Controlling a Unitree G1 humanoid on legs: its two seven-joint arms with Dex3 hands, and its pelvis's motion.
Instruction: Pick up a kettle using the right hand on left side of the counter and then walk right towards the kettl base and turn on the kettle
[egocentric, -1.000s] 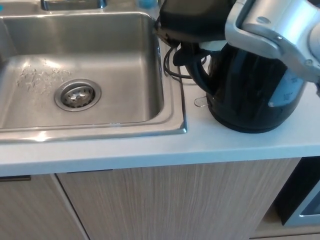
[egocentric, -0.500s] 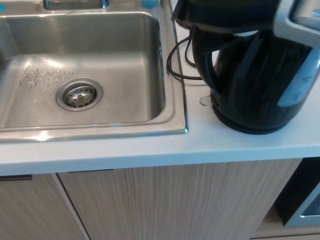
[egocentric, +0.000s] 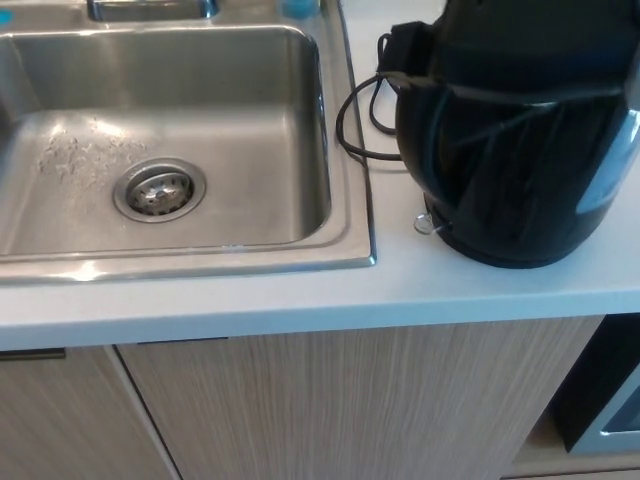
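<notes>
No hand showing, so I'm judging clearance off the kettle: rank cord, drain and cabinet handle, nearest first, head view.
1. Cord, looped against the kettle's left side.
2. Drain, farther left.
3. Cabinet handle, lower left corner.

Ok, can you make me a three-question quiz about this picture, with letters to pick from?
1. Where is the kettle?
A. inside the sink
B. on the counter, right of the sink
C. on the floor

2. What colour is the kettle?
A. black
B. red
C. white

3. What is in the sink?
A. lots of water
B. dirty plates
C. nothing but its drain

Answers:
1 B, it stands on the white counter beside the sink.
2 A, its body is shiny black.
3 C, only the drain shows in the bare steel basin.
</notes>
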